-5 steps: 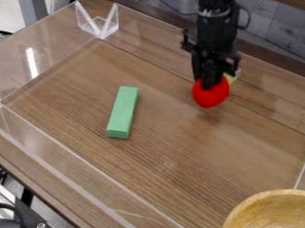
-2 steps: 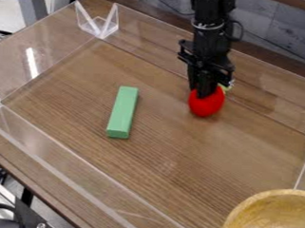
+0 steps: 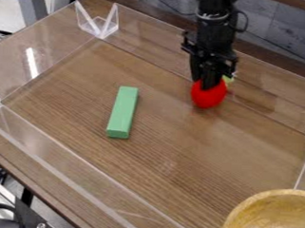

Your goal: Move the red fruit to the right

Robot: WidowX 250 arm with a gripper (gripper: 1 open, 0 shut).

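Gripper [image 3: 210,81] is clamping the top of the red fruit [image 3: 210,97], which is sitting well right of the green block [image 3: 122,113], toward the wooden table's [image 3: 178,179] far side.

You've got one cam only: high, near-left, looking down & across the clear tray [image 3: 30,58] toward the gripper [image 3: 211,82] at back. Mid range; bowl [image 3: 275,218] cropped btm right.

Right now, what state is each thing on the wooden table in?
Round red fruit: gripped at its top, at or just above the tabletop.
Black robot gripper: pointing down, shut on the fruit.
Green rectangular block: lying flat, untouched.
Light wooden bowl: upright, only partly in frame.
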